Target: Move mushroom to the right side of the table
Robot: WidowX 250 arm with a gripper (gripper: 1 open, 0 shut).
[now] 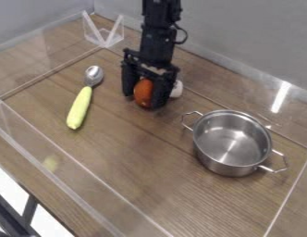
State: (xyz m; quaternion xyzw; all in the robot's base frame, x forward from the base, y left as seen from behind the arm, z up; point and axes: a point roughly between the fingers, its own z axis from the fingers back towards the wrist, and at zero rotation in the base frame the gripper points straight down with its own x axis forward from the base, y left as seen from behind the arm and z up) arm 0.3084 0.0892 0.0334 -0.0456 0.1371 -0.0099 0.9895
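Mushroom (143,92) on table (113,153), toward far edge, nearer it than near edge. Gripper (145,83) right at mushroom, fingers apart, one each side of cap; stem points toward far right corner. Fingers already seem down at table height, around cap.

one mushroom (145,91), one pot (231,143), one spoon (84,98)
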